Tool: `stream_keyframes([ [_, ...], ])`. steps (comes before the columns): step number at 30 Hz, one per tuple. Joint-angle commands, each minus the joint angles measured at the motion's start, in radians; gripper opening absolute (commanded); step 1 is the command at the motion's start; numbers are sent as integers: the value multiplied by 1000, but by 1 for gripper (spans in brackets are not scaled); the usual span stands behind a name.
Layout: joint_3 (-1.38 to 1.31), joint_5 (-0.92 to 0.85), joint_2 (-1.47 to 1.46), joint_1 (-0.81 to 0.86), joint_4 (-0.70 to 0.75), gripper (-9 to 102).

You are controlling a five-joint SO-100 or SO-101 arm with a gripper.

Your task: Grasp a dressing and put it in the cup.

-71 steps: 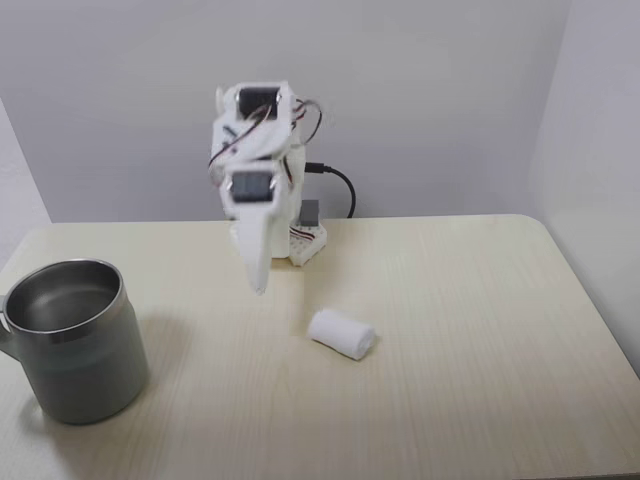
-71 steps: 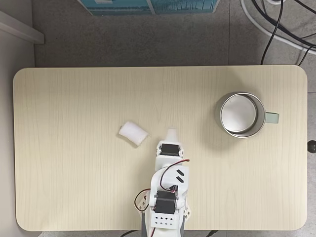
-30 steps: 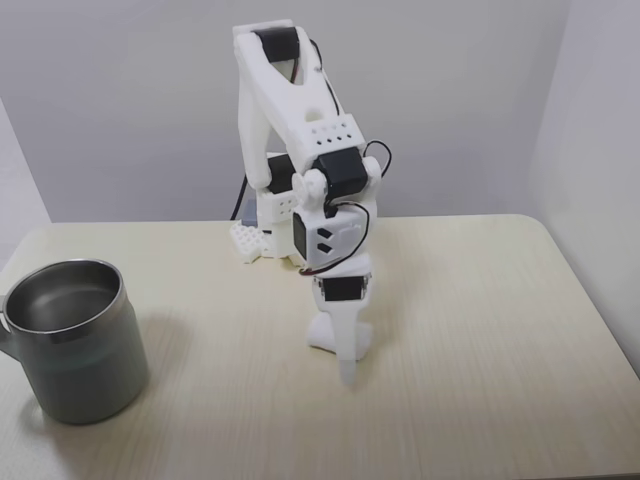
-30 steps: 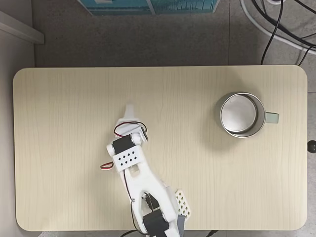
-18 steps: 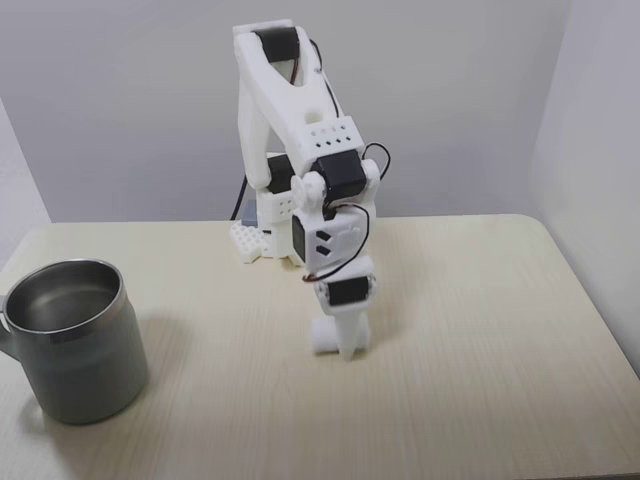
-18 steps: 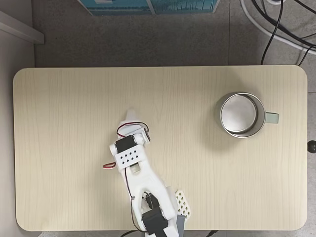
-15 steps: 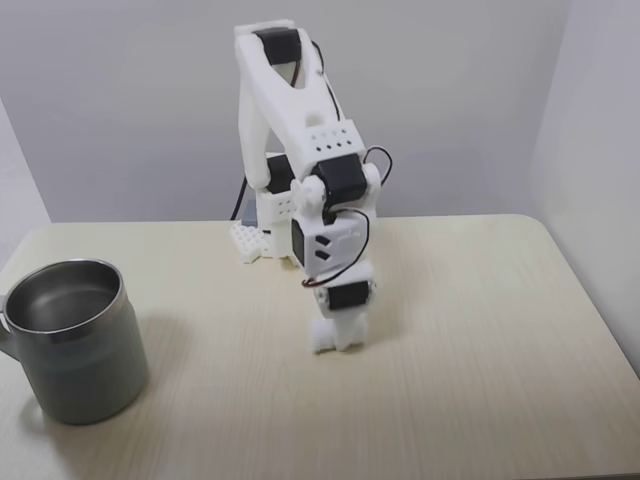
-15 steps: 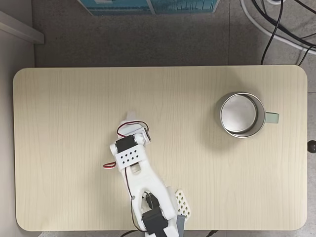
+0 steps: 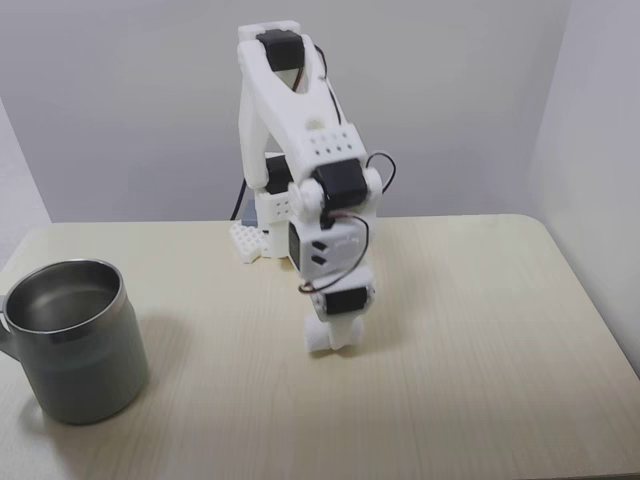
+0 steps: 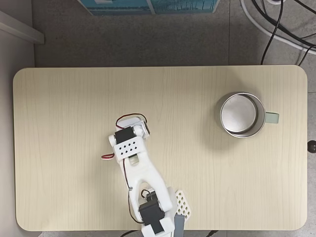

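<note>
In a fixed view from the front: white arm (image 9: 300,130) rising from its base at the back edge of the pale wood tabletop (image 9: 480,380), folding over at the top and dropping straight down. Gripper (image 9: 337,338) low at the tabletop, just right of centre in that view, pressed up against the dressing (image 9: 318,337). Dressing seen as a small rounded white lump at the gripper's lower left, on or just above the wood. White on white there, so cannot tell whether the jaws stand apart or clamp the roll.

Cup (image 9: 80,370) upright at the far left of that view, well apart from gripper and dressing, steel inside open to the camera.

In a fixed view from above: arm (image 10: 136,165) stretching from the near edge of the tabletop (image 10: 64,98) up towards the centre-left, covering the dressing's spot. Cup (image 10: 240,135) at the right side, handle (image 10: 271,117) pointing right, inside bare. Beyond the far edge of the tabletop, grey floor with cables (image 10: 269,29) and a blue box (image 10: 148,6).
</note>
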Motion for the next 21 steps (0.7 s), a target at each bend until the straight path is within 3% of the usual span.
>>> stream_keyframes([
  [1,178,-12,-44,28,120,0],
  [15,591,-107,-236,216,483,0],
  [21,675,-213,-305,456,535,0],
])
